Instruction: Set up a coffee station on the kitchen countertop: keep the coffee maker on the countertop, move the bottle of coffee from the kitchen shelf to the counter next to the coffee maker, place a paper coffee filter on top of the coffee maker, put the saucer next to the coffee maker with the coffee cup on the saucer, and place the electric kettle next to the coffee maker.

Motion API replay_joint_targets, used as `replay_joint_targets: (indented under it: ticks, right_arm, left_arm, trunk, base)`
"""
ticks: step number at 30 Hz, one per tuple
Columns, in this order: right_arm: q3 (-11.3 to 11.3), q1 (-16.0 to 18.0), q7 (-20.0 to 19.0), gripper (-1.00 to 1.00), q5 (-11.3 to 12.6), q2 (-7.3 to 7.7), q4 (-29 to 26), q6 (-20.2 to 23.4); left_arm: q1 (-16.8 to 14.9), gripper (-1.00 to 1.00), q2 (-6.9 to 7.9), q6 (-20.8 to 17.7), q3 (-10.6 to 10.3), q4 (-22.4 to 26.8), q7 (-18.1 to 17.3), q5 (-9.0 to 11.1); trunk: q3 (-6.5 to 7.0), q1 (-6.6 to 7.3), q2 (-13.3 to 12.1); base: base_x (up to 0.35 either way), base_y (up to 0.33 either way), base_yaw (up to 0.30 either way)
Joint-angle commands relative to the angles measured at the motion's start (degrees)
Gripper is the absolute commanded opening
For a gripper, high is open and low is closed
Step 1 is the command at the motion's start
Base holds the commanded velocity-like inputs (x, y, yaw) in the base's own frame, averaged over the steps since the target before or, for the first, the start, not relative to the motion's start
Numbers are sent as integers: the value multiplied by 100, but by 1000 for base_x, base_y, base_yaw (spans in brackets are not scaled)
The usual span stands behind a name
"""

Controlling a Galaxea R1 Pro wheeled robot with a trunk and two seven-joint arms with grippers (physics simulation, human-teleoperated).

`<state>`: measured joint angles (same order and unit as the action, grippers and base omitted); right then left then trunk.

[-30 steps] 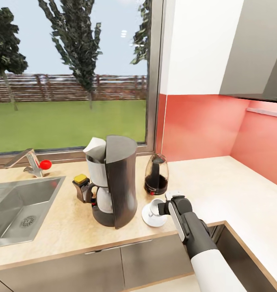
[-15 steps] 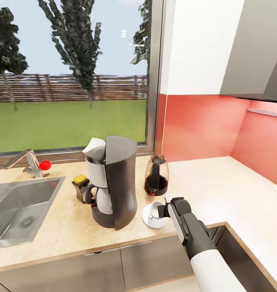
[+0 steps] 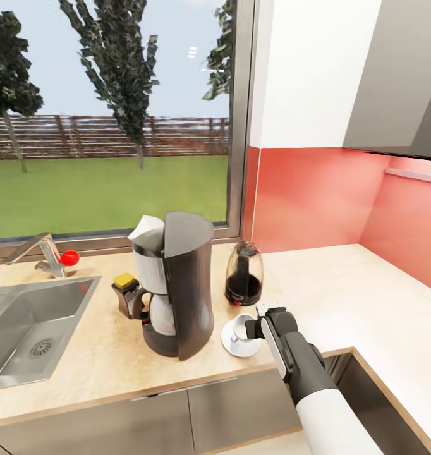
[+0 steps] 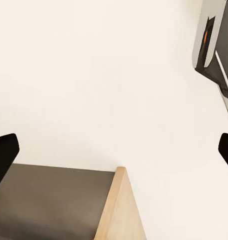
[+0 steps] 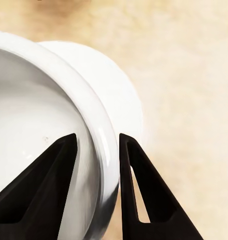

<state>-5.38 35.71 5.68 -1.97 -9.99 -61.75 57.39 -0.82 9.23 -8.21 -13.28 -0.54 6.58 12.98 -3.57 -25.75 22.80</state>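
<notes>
The tiny white handled cup [image 3: 243,327] is seen seated on the small round white saucer [image 3: 232,342], just beside the tall drip coffee maker with its curved dark grey back [image 3: 181,291], near the front edge of the light beige wood-grain tabletop [image 3: 342,297]. The cup's rim is pinched by the right gripper [image 5: 97,160], one black fingertip inside the bowl and one outside the wall; that hold suits lowering a cup upright onto a plate. The rounded glass kettle with dark liquid [image 3: 243,273] is parked just behind the saucer, and the small brown bottle with the tan-yellow cap [image 3: 126,292] is tucked on the machine's far side. A white paper filter [image 3: 146,229] is perched on top.

The bottle is partly covered by the carafe. The left gripper [image 4: 114,152] is spread wide over a pale surface that cannot be identified.
</notes>
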Motion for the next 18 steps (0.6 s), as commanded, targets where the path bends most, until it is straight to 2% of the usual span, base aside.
replay_joint_targets:
  ticks: [1, 18]
  right_arm:
    - [-7, 6, 11, -100, -14, -1, -2, 27]
    - [-7, 6, 11, -100, -14, -1, 5, 27]
  left_arm:
    - [-6, 100, 0, -13, -51, 0, 10, 56]
    - [-6, 100, -2, -13, -52, -4, 10, 56]
  trunk:
    - [-13, -4, 13]
    - [-13, -4, 13]
  base:
    - [45, 55, 0]
    - [4, 6, 0]
